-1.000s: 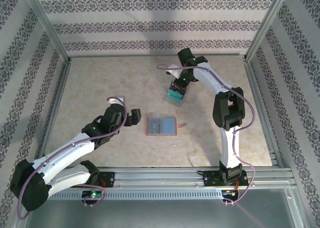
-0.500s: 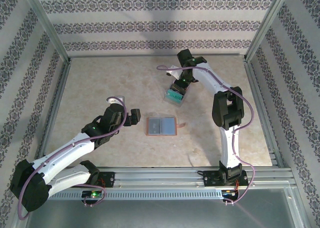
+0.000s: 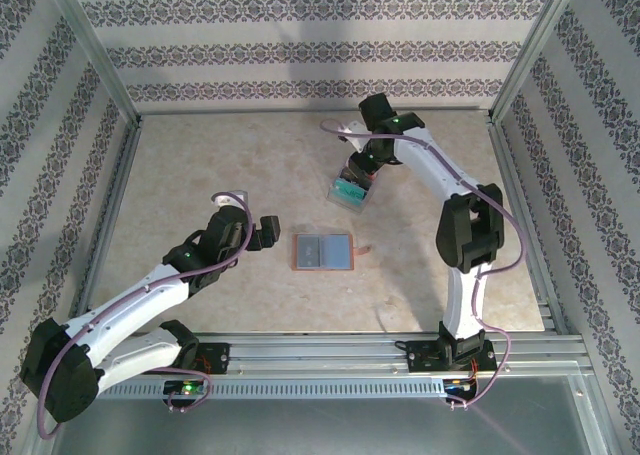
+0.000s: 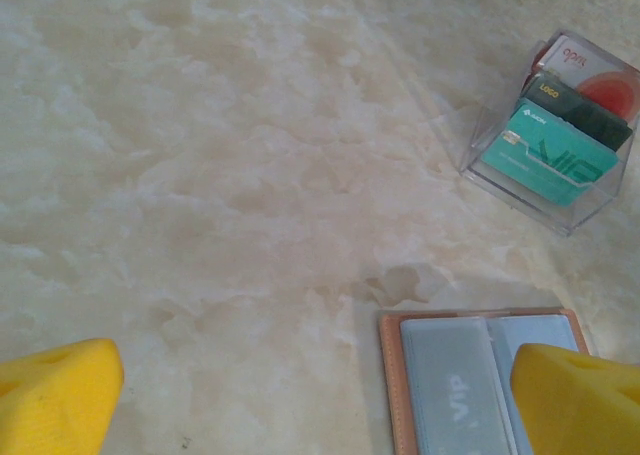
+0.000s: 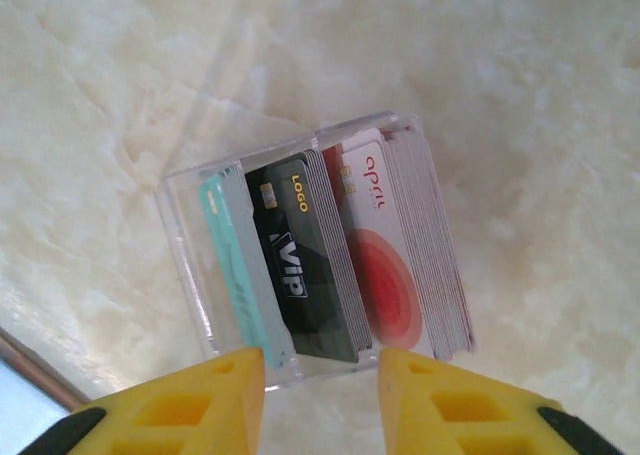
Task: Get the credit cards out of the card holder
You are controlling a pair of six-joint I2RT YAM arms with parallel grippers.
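Marbled tabletop (image 3: 200, 165), far side: our right gripper (image 5: 320, 363) hovers half-open, empty, over credit cards (image 5: 300, 265), likely stiff and slick; we'd pinch exposed edges.

The beige marbled worktop (image 4: 200, 175) is smooth with a soft sheen. Toward its far edge, a clear, glossy hard-plastic box (image 5: 190, 245) holds shiny plastic credit cards (image 5: 330, 265): a teal card (image 4: 555, 155), a black card (image 5: 300, 275) and a white-and-red card (image 5: 385, 265). The flat brown card holder (image 4: 390, 395) looks like matt leather, its grey-blue pockets (image 4: 445, 375) smooth and slightly translucent. The blocky yellow fingers (image 5: 190, 405) of the right gripper (image 5: 320, 400) are matt plastic. Dull silver metal rails (image 3: 330, 347) line the near edge.
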